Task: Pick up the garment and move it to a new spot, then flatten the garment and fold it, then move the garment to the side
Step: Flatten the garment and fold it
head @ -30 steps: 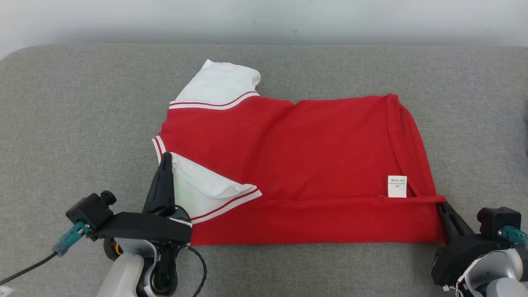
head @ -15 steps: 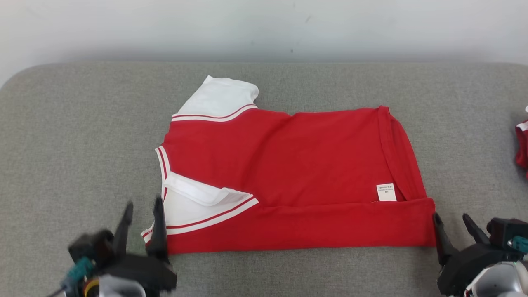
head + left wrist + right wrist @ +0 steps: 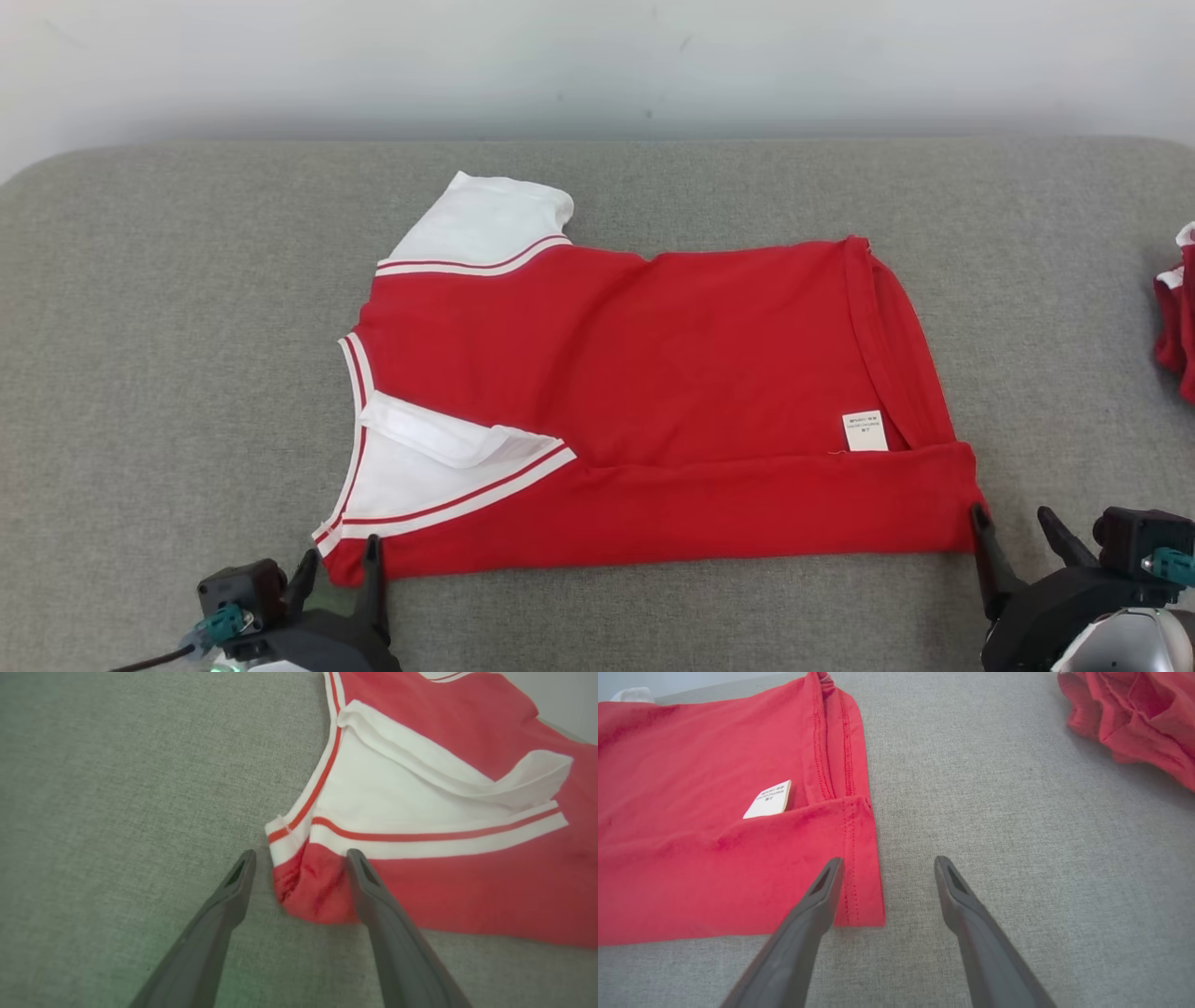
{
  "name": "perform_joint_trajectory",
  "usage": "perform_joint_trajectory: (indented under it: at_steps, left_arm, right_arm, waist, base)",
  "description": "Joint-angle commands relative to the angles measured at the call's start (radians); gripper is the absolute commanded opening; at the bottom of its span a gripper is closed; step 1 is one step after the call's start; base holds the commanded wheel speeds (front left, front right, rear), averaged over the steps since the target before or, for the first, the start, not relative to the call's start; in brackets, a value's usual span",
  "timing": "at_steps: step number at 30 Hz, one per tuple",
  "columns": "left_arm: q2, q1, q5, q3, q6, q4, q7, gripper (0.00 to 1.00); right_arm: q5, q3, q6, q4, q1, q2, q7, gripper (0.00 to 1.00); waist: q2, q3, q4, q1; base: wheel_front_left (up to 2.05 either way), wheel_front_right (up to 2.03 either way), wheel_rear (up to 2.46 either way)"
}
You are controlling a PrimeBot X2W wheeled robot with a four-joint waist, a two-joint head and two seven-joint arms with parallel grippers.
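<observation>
The garment [image 3: 653,373] is a red shirt with white sleeves, lying flat on the grey padded surface, its near edge folded up over the body. My left gripper [image 3: 339,571] stands open at the shirt's near left corner. In the left wrist view that bunched red corner [image 3: 313,886] lies between the spread fingers of the left gripper [image 3: 301,858], ungripped. My right gripper [image 3: 1013,523] is open at the near right corner. In the right wrist view the right gripper [image 3: 888,863] straddles the hem edge of the garment [image 3: 691,812].
A second crumpled red garment [image 3: 1176,317] lies at the far right edge, also in the right wrist view as a red heap [image 3: 1134,714]. A white care label [image 3: 864,431] shows near the right hem. The grey surface [image 3: 140,327] ends at a pale wall behind.
Both grippers went from shut on the garment's near fold to open, let it go and drew back toward me. The folded edge now lies flat. The head camera also shifted.
</observation>
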Motion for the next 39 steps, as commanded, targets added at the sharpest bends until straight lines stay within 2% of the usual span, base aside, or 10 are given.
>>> perform_joint_trajectory:
  at_steps: [1, 2, 18, 19, 20, 21, 22, 23, 32, 39]
  left_arm:
    - [0.000, 0.004, -0.004, -0.003, -0.001, 0.001, 0.004, 0.32]
    - [0.002, 0.003, -0.002, -0.007, -0.006, -0.002, 0.005, 0.00]
    - [0.001, 0.001, -0.014, -0.017, -0.030, 0.008, -0.016, 0.00]
    - [0.000, -0.003, -0.013, -0.019, -0.032, 0.009, -0.017, 0.00]
    - [-0.001, -0.006, -0.012, -0.022, -0.034, 0.010, -0.017, 0.00]
    - [-0.001, -0.009, -0.011, -0.024, -0.033, 0.010, -0.018, 0.00]
    - [-0.002, -0.010, -0.011, -0.027, -0.037, 0.009, -0.020, 0.00]
    - [-0.002, -0.009, -0.010, -0.030, -0.042, 0.009, -0.021, 0.00]
    - [0.049, 0.047, 0.006, -0.059, -0.077, -0.025, -0.015, 0.00]
    - [0.107, 0.136, 0.006, -0.066, -0.066, -0.093, 0.013, 0.00]
  right_arm:
    - [-0.004, -0.006, -0.003, -0.002, -0.001, 0.007, 0.010, 1.00]
    - [-0.007, -0.009, -0.003, 0.002, -0.005, 0.009, 0.021, 1.00]
    - [-0.049, -0.019, -0.003, 0.105, -0.094, 0.063, 0.191, 1.00]
    - [-0.048, -0.013, -0.003, 0.112, -0.097, 0.066, 0.204, 0.85]
    - [-0.046, 0.000, -0.003, 0.119, -0.100, 0.068, 0.215, 0.45]
    - [-0.045, 0.010, -0.001, 0.121, -0.102, 0.071, 0.220, 0.23]
    - [-0.043, 0.018, 0.000, 0.120, -0.105, 0.072, 0.221, 0.04]
    - [-0.043, 0.025, 0.000, 0.117, -0.103, 0.073, 0.224, 0.00]
    - [-0.014, -0.005, -0.001, 0.011, -0.019, 0.018, 0.239, 0.00]
    - [0.042, -0.007, -0.001, -0.092, 0.074, 0.002, 0.297, 0.00]
  waist:
    - [0.0001, 0.007, -0.006, 0.0001]
    - [0.0001, 0.011, -0.007, 0.0001]
    - [0.0001, 0.037, 0.004, 0.0001]
    - [0.0001, 0.037, 0.006, 0.0001]
    - [0.0001, 0.037, 0.008, 0.0001]
    - [0.0001, 0.036, 0.010, 0.0001]
    - [0.0001, 0.035, 0.011, 0.0001]
    - [0.0001, 0.032, 0.013, 0.0001]
    - [0.0001, -0.015, 0.010, 0.0001]
    - [0.0001, -0.040, 0.000, 0.0001]
  base:
    - [0.00, 0.00, 0.00]
    - [0.00, 0.00, 0.00]
    - [0.00, 0.00, 0.00]
    - [0.00, 0.00, 0.00]
    - [0.00, 0.00, 0.00]
    - [0.00, 0.00, 0.00]
    - [0.00, 0.00, 0.00]
    - [0.00, 0.00, 0.00]
    - [0.00, 0.00, 0.00]
    - [0.00, 0.00, 0.00]
